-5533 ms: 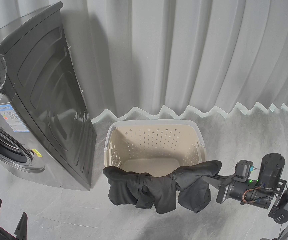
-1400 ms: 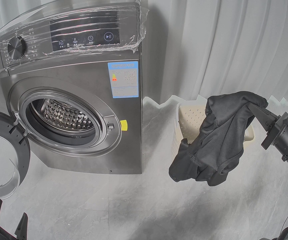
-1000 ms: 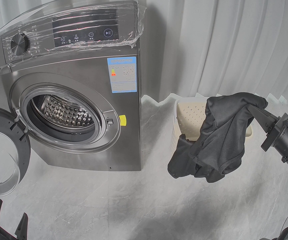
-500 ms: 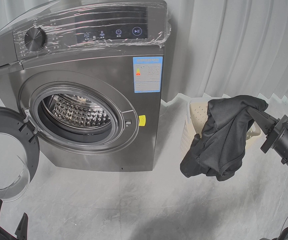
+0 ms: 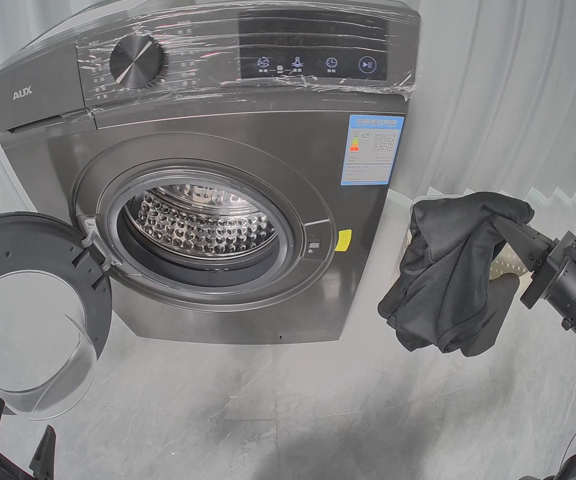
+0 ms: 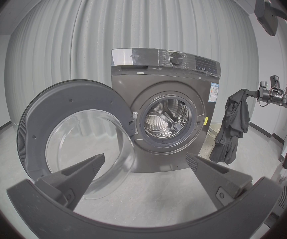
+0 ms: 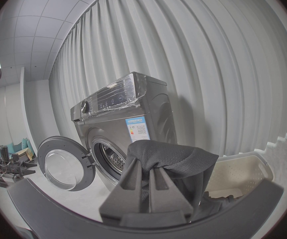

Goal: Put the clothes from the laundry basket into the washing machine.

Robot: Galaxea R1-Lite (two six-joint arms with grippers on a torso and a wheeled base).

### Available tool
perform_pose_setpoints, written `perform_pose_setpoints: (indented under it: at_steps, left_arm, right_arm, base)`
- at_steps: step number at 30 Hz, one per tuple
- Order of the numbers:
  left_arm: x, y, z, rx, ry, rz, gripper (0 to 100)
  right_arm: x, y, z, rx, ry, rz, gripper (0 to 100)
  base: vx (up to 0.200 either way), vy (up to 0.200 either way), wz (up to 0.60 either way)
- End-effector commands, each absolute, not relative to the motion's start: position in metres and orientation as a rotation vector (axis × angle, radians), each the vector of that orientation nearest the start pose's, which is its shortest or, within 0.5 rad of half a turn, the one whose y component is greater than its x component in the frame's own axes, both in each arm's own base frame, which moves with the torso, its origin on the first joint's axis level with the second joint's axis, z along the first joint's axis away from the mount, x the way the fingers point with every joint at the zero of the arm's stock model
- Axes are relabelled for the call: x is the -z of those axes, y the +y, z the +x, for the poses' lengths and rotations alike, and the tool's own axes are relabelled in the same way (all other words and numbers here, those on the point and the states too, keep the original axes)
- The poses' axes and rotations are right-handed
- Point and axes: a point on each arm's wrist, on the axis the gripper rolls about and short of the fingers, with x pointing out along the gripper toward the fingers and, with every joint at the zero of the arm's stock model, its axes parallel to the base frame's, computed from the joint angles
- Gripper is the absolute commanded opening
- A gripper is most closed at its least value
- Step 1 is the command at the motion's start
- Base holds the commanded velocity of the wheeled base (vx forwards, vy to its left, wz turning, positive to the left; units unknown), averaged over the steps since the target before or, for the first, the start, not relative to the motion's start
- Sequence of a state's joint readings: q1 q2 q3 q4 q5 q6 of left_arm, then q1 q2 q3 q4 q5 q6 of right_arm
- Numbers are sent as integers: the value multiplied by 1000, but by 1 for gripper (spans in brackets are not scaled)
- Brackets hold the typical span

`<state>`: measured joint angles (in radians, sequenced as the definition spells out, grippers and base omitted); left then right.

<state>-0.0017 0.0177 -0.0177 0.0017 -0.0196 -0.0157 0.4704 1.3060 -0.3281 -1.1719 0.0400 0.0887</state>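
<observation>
A black garment (image 5: 454, 268) hangs in the air to the right of the grey washing machine (image 5: 234, 135), with my right gripper (image 5: 508, 225) shut on its top fold. The right wrist view shows the cloth (image 7: 173, 160) draped over those closed fingers (image 7: 136, 180). The machine's round door (image 5: 28, 315) is swung wide to the left, baring the steel drum (image 5: 201, 225). The cream laundry basket (image 7: 239, 173) stands behind the garment, mostly hidden. My left gripper (image 5: 14, 435) is low at the front left, open and holding nothing, facing the drum (image 6: 165, 118).
White curtains (image 5: 501, 68) hang behind the machine and basket. Grey tiled floor (image 5: 268, 401) lies bare between me and the machine's front. The open door juts out into the space on the left.
The right gripper has lifted the garment off the basket rim and kept it hanging. The head view has swung left, bringing the machine's front to the middle. The left gripper has been carried along with the turn, still open.
</observation>
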Motion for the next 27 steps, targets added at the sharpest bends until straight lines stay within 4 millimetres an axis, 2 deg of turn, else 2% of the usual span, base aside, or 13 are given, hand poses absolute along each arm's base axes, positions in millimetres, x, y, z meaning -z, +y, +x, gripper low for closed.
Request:
perform_pose_setpoints:
  at_steps: [1, 10, 16, 27]
  left_arm:
    - [-76, 0, -23, 21, 2, -17, 100]
    - [-76, 0, -23, 21, 2, -17, 100]
    - [-76, 0, -23, 15, 0, -15, 100]
    - [-76, 0, -23, 20, 0, -17, 100]
  right_arm:
    - [-204, 83, 162, -517, -161, 127, 0]
    - [-203, 83, 161, -517, -157, 128, 0]
    - [-203, 82, 161, -516, -160, 131, 0]
    - [-204, 84, 163, -515, -154, 139, 0]
  base:
    - [0, 0, 0]
    - [-200, 0, 0]
    - [0, 0, 0]
    - [0, 200, 0]
